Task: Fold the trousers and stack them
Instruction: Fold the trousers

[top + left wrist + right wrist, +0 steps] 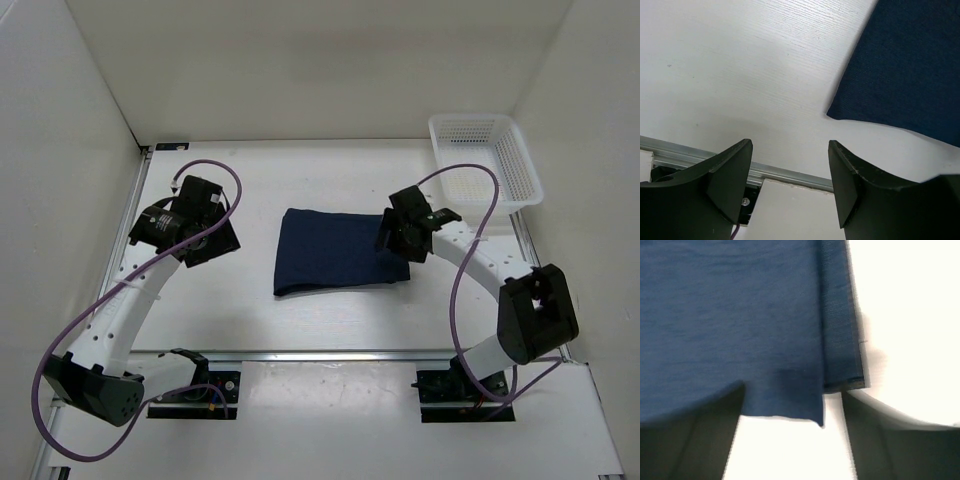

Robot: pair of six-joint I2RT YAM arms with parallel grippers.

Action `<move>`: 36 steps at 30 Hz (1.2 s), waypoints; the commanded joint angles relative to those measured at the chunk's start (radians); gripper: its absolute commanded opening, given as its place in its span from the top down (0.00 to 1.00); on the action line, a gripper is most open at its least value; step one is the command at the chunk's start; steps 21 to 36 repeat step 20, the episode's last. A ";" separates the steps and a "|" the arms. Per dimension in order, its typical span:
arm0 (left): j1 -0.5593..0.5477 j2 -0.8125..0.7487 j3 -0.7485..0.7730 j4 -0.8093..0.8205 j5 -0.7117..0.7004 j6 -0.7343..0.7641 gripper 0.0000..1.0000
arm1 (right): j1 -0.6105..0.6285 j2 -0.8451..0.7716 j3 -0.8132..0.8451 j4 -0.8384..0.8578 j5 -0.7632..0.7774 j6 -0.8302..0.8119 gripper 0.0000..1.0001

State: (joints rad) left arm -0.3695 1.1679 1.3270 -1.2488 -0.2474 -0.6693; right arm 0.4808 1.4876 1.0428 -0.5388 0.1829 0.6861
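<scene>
The folded trousers (330, 250), a flat dark-blue denim rectangle, are laid beneath the parted, empty right fingers (890, 440), beside the parted left fingers (725, 175); a perforated white basket (522, 165) is set beyond.

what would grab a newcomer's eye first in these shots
The folded dark navy trousers, a neat rectangle in the middle of the white table, stand out first. The right claw hangs open over their right edge, while the left claw hovers open above bare table to the left. A white basket sits at the far right corner.
</scene>
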 commanded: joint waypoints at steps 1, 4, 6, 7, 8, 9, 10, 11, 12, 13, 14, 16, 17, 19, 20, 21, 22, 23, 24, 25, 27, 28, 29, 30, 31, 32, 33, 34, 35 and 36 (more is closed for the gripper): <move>0.003 -0.028 0.000 0.008 0.000 0.010 0.27 | 0.024 0.017 0.060 -0.074 0.091 0.009 0.12; 0.003 -0.028 0.000 0.008 -0.012 0.010 0.27 | 0.047 -0.062 0.091 -0.134 0.162 0.020 0.00; 0.003 -0.028 0.023 -0.001 -0.022 0.010 0.26 | 0.047 -0.151 0.091 -0.185 0.200 0.020 0.00; 0.003 -0.028 0.047 -0.012 -0.023 0.010 0.26 | 0.047 -0.188 0.091 -0.202 0.219 0.020 0.00; 0.003 -0.028 0.063 -0.027 -0.035 0.010 0.26 | 0.047 -0.267 0.077 -0.235 0.237 0.020 0.00; 0.003 -0.028 0.080 -0.028 -0.044 0.010 0.26 | 0.047 -0.311 0.077 -0.256 0.253 0.009 0.00; 0.003 -0.028 0.109 -0.038 -0.044 0.019 0.26 | 0.047 -0.352 0.065 -0.274 0.289 0.009 0.00; 0.003 -0.028 0.123 -0.038 -0.053 0.019 0.26 | 0.047 -0.431 0.065 -0.297 0.309 0.000 0.00; 0.003 -0.028 0.135 -0.038 -0.053 0.019 0.26 | 0.047 -0.469 0.065 -0.352 0.334 0.000 0.00; 0.012 -0.028 0.155 -0.038 -0.062 0.019 0.26 | 0.036 -0.530 0.065 -0.383 0.361 0.000 0.00; 0.012 -0.028 0.155 -0.038 -0.062 0.019 0.26 | 0.036 -0.556 0.065 -0.418 0.389 0.000 0.00; 0.012 -0.019 0.167 -0.038 -0.062 0.019 0.24 | 0.036 -0.608 0.078 -0.519 0.464 0.010 0.00; 0.012 -0.019 0.167 -0.038 -0.062 0.019 0.24 | 0.027 -0.621 0.094 -0.552 0.481 0.024 0.00; 0.012 -0.007 0.167 -0.038 -0.050 0.019 0.24 | 0.027 -0.630 0.112 -0.625 0.492 0.024 0.00; 0.012 0.002 0.167 -0.038 -0.041 0.019 0.24 | 0.027 -0.630 0.137 -0.648 0.515 0.038 0.00; 0.012 0.002 0.167 -0.038 -0.041 0.019 0.24 | 0.027 -0.630 0.137 -0.648 0.515 0.038 0.00; 0.012 0.002 0.167 -0.038 -0.041 0.019 0.24 | 0.027 -0.630 0.137 -0.648 0.515 0.038 0.00; 0.012 0.002 0.167 -0.038 -0.041 0.019 0.24 | 0.027 -0.630 0.137 -0.648 0.515 0.038 0.00; 0.012 0.002 0.167 -0.038 -0.041 0.019 0.24 | 0.027 -0.630 0.137 -0.648 0.515 0.038 0.00; 0.012 0.002 0.167 -0.038 -0.041 0.019 0.24 | 0.027 -0.630 0.137 -0.648 0.515 0.038 0.00; 0.012 0.002 0.167 -0.038 -0.041 0.019 0.24 | 0.027 -0.630 0.137 -0.648 0.515 0.038 0.00; 0.012 0.002 0.167 -0.038 -0.041 0.019 0.24 | 0.027 -0.630 0.137 -0.648 0.515 0.038 0.00; 0.012 0.002 0.167 -0.038 -0.041 0.019 0.24 | 0.027 -0.630 0.137 -0.648 0.515 0.038 0.00; 0.012 0.002 0.167 -0.038 -0.041 0.019 0.24 | 0.027 -0.630 0.137 -0.648 0.515 0.038 0.00; 0.012 0.002 0.167 -0.038 -0.041 0.019 0.24 | 0.027 -0.630 0.137 -0.648 0.515 0.038 0.00; 0.012 0.002 0.167 -0.038 -0.041 0.019 0.24 | 0.027 -0.630 0.137 -0.648 0.515 0.038 0.00; 0.012 0.002 0.167 -0.038 -0.041 0.019 0.24 | 0.027 -0.630 0.137 -0.648 0.515 0.038 0.00; 0.012 0.002 0.167 -0.038 -0.041 0.019 0.24 | 0.027 -0.630 0.137 -0.648 0.515 0.038 0.00; 0.012 0.002 0.167 -0.038 -0.041 0.019 0.24 | 0.027 -0.630 0.137 -0.648 0.515 0.038 0.00; 0.012 0.002 0.167 -0.038 -0.041 0.019 0.24 | 0.027 -0.630 0.137 -0.648 0.515 0.038 0.00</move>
